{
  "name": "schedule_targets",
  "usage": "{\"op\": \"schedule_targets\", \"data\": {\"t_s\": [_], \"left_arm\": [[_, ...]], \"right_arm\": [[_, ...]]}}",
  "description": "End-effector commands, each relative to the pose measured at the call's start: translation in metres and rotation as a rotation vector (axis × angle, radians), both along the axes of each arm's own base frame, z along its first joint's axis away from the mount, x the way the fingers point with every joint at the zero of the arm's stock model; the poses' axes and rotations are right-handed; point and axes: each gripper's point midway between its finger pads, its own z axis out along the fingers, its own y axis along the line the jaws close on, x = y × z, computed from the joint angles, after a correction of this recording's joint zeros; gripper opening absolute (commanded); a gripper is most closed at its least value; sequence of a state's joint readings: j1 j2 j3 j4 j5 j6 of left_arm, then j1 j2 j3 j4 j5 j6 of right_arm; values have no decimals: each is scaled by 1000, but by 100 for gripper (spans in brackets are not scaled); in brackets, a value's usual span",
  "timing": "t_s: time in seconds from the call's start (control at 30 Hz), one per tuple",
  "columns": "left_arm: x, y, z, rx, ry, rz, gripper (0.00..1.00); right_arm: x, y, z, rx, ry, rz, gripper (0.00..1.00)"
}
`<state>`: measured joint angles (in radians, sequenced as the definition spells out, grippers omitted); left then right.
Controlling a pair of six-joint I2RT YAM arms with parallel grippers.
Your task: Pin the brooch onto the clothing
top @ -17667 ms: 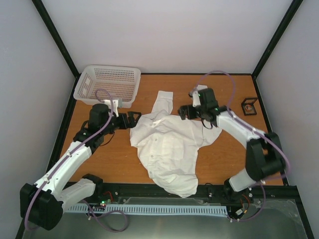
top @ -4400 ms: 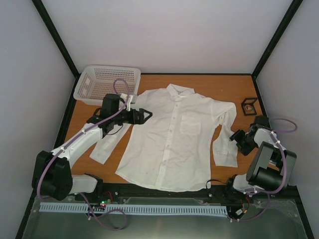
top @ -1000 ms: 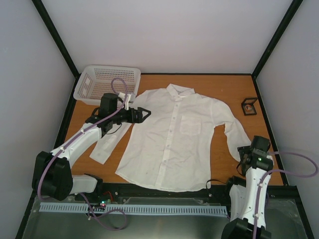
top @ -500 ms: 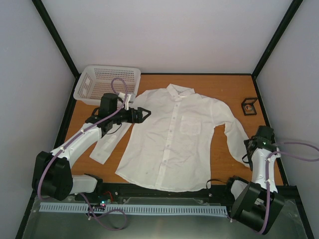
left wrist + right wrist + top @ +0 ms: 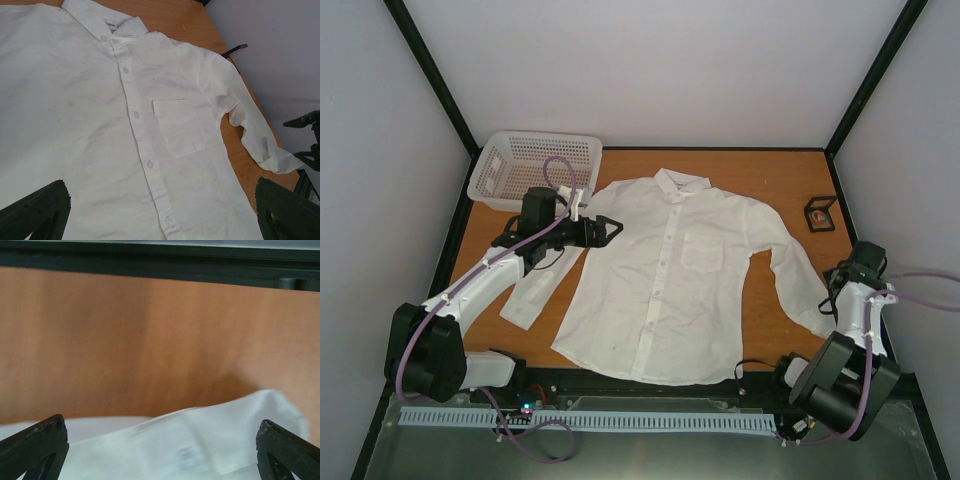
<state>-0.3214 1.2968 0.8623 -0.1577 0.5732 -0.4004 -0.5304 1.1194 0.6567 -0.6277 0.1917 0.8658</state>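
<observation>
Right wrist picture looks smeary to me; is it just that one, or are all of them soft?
Right wrist view: soft throughout, the wooden table and the cuff button are fuzzy. Left wrist view: sharp, the shirt, its pocket and buttons read clearly. Top external view: evenly lit, no glare, faint shadows.
</observation>
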Motion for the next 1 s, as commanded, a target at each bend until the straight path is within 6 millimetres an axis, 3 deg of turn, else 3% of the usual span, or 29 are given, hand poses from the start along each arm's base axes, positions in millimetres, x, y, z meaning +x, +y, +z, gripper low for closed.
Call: {"op": "schedule_targets", "data": {"t_s": [0.0, 0.1, 0.23, 0.3, 0.33, 0.47, 0.53, 0.6, 0.7, 0.8, 0.97], "left_arm": [[2, 1, 12, -1, -46, -12, 100], [2, 0, 12, -3, -45, -18, 100], [2, -2, 13, -9, -42, -25, 100], [3, -2, 12, -6, -45, -27, 100], [2, -2, 12, -5, -45, -28, 100], [3, -1, 13, 0, -52, -23, 100], [4, -1, 11, -1, -44, -22, 100], [5, -1, 11, -1, -43, -19, 100], [4, 0, 7, 1, -32, -14, 100], [5, -2, 5, 0, -22, -20, 100], [6, 0, 5, 8, -29, -11, 100]], "right_arm": [[-51, -15, -22, 8, 106, -200, 99], [-87, 1, -31, 73, 131, -304, 97], [-92, 46, -28, 232, -1, -308, 92], [-91, 51, -25, 254, 6, -288, 92], [-87, 44, -15, 216, -10, -265, 92], [-42, 3, 48, -27, -107, -22, 94], [-24, -1, 66, -63, -113, 90, 95], [6, 11, 76, -59, -181, 276, 95], [39, 41, 71, -30, -197, 486, 97], [63, 61, 56, 51, -216, 566, 98], [93, 64, 20, 126, -118, 542, 98]]}}
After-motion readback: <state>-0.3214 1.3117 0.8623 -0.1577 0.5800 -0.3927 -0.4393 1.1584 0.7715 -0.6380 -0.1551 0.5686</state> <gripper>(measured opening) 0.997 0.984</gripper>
